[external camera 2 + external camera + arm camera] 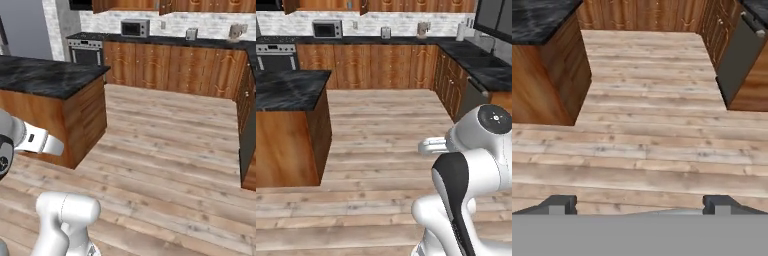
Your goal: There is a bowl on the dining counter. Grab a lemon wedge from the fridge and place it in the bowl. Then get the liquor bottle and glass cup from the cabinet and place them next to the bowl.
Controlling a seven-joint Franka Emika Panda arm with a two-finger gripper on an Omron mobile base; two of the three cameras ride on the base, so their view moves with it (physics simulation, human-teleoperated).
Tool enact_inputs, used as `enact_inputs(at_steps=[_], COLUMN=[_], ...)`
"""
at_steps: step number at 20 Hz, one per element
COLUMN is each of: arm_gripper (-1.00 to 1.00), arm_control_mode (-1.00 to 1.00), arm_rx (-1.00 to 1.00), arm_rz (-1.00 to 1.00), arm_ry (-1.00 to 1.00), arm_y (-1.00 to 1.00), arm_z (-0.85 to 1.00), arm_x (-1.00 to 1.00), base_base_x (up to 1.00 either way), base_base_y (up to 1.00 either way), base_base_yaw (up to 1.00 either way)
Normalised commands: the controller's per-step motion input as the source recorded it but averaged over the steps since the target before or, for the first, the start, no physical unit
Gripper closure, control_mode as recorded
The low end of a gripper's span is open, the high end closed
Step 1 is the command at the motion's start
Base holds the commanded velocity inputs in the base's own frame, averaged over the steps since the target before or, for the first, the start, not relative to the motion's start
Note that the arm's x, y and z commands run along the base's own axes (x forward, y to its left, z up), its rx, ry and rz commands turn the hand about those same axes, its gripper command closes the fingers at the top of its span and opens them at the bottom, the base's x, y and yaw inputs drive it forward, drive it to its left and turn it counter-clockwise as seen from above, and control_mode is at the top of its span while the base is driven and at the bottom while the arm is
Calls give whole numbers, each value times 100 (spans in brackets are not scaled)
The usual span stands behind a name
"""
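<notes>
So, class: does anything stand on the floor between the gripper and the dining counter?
Nothing visible does. Bare plank floor stretches from the open gripper to the dining counter at upper left of the hand view.

dining counter [286, 90]: black marble top bare; stands on wood plank floor [386, 130].

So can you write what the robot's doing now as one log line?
phase: in transit | tool: open, holding nothing | below: wooden floor | left: dining counter

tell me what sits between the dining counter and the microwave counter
Bare wood floor in the right base view, between the dining counter and the kitchen counter.
</notes>
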Motion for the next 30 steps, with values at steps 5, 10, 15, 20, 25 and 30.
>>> enact_inputs(at_steps=[5, 10, 15, 20, 25, 30], arm_gripper=[-100, -100, -100, -100, -100, -100], arm_control_mode=[100, 100, 100, 100, 100, 100], arm_rx=[0, 0, 0, 0, 0, 0], arm_rz=[0, 0, 0, 0, 0, 0], arm_ry=[0, 0, 0, 0, 0, 0], arm_y=[0, 0, 0, 0, 0, 0], arm_z=[0, 0, 0, 0, 0, 0], arm_x=[0, 0, 0, 0, 0, 0], base_base_x=[100, 100, 99, 84, 100, 100], base_base_y=[-49, -48, -50, -54, -32, 0], base_base_yaw=[19, 19, 20, 17, 3, -15])
